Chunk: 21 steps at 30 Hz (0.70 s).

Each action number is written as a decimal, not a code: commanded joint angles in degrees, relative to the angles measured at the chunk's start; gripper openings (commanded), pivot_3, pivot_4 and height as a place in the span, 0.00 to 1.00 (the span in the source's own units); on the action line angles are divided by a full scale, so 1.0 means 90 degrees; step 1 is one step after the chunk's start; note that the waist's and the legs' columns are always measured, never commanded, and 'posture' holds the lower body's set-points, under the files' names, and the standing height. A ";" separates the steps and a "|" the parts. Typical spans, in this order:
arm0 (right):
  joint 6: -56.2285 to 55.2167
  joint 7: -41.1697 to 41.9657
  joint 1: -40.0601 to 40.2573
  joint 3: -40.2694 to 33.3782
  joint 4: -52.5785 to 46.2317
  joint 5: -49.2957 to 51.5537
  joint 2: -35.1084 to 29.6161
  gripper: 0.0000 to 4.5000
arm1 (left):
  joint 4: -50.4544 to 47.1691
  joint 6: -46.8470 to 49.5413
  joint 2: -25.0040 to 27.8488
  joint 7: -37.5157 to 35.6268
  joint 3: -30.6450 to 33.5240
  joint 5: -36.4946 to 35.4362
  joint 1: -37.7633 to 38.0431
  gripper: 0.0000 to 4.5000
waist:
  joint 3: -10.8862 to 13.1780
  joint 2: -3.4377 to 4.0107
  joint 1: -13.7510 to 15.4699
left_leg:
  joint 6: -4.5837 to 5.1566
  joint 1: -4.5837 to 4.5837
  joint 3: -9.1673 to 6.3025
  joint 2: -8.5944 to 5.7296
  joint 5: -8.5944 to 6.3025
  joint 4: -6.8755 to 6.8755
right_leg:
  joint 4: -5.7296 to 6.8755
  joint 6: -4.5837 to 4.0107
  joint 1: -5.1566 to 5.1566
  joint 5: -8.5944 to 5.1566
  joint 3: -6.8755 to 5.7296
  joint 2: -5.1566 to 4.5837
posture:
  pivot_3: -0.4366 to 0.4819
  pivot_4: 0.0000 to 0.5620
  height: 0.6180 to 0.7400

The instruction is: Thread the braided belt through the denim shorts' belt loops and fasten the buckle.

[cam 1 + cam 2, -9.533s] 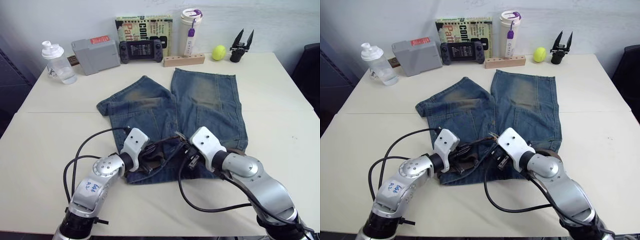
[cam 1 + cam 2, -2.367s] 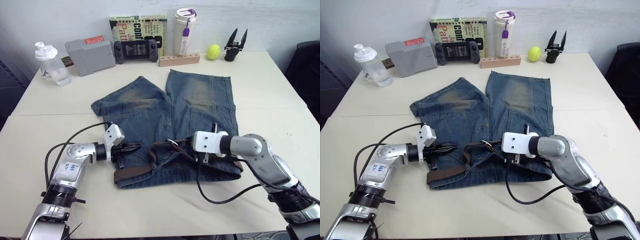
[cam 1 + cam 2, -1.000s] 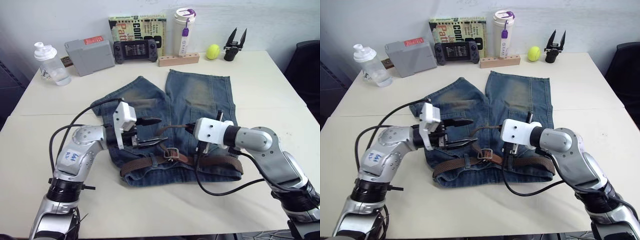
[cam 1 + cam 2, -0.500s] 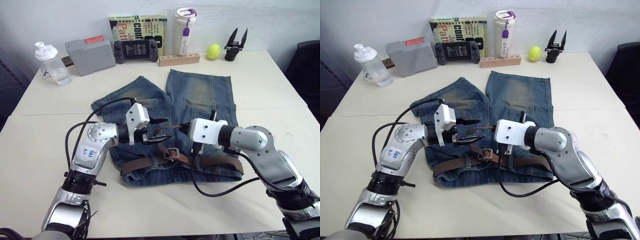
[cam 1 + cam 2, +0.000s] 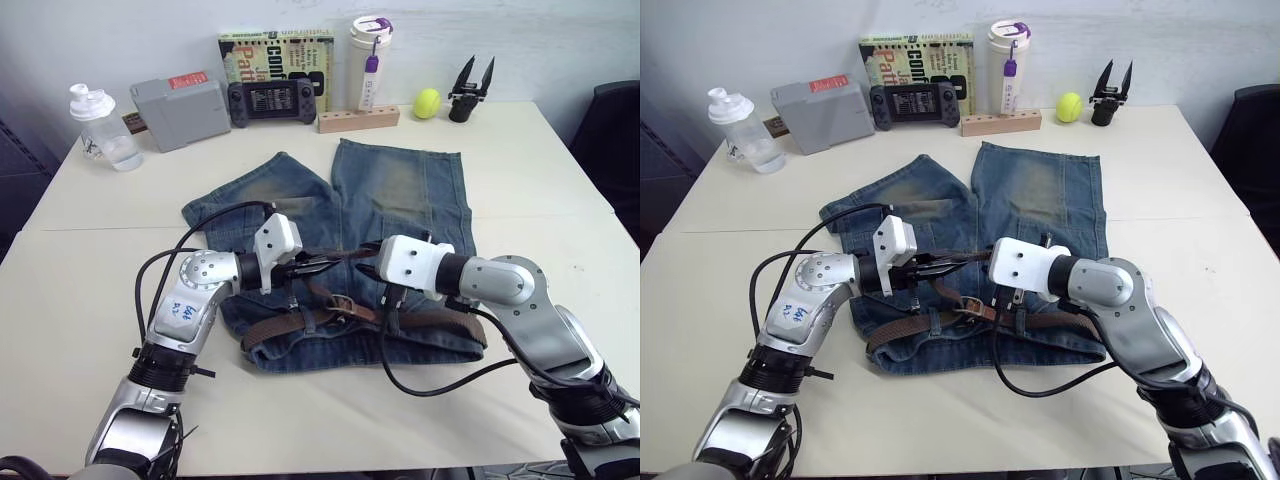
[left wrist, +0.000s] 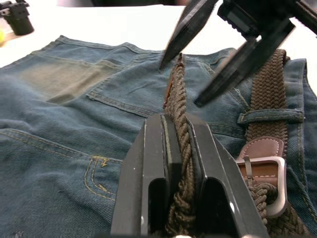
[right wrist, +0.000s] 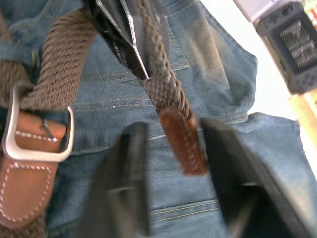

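Left wrist view has our left gripper (image 6: 174,148) clamped on the braided belt (image 6: 179,106), whose tip points at twelve o'clock between the spread fingers of our right gripper (image 6: 210,64). The buckle (image 6: 262,181) lies on the denim shorts (image 5: 400,195). We should keep the left gripper closed on the belt now that the right has let go of the leather tip.

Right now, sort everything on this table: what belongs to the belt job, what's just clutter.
Job:
blue denim shorts
brown braided belt
silver metal buckle
denim belt loops
left end effector, shut on the belt
right end effector, open

Clutter:
clear plastic bottle
grey box
yellow-green ball
white tumbler
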 commanded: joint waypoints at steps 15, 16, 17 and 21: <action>0.2934 -0.0494 0.0482 -0.0508 -0.1039 0.2272 0.0979 0.01 | -0.1746 0.0609 -0.0689 0.0738 0.0723 -0.1407 0.1284 0.00 | 0.0000 0.0000 -0.0006 | -0.0001 0.0001 -0.0001 0.0007 0.0000 0.0000 | 0.0009 -0.0005 -0.0010 -0.0003 0.0006 0.0002 | 0.48 0.27 0.71; 0.3040 -0.0495 0.0519 -0.0312 -0.1047 0.2270 0.0897 0.01 | -0.1806 0.0626 -0.0689 0.0766 0.0727 -0.1425 0.1329 0.00 | 0.0000 0.0000 0.0001 | 0.0000 0.0002 -0.0003 0.0006 -0.0001 0.0001 | 0.0009 -0.0006 -0.0010 -0.0003 0.0007 0.0001 | 0.48 0.27 0.71; 0.3114 -0.0508 0.0530 -0.0177 -0.1044 0.2281 0.0829 0.01 | -0.1838 0.0641 -0.0690 0.0786 0.0730 -0.1434 0.1349 0.00 | 0.0000 0.0000 0.0013 | 0.0000 0.0001 -0.0004 0.0005 -0.0001 0.0001 | 0.0008 -0.0005 -0.0009 -0.0003 0.0007 0.0001 | 0.48 0.27 0.71; 0.3094 -0.0671 0.0661 0.0462 -0.0857 0.2113 0.0659 0.01 | -0.2052 0.0653 -0.0693 0.0928 0.0783 -0.1456 0.1499 0.00 | -0.0001 0.0001 0.0017 | 0.0001 0.0001 0.0003 0.0001 -0.0001 0.0001 | 0.0007 -0.0005 -0.0008 -0.0003 0.0007 0.0001 | 0.48 0.27 0.71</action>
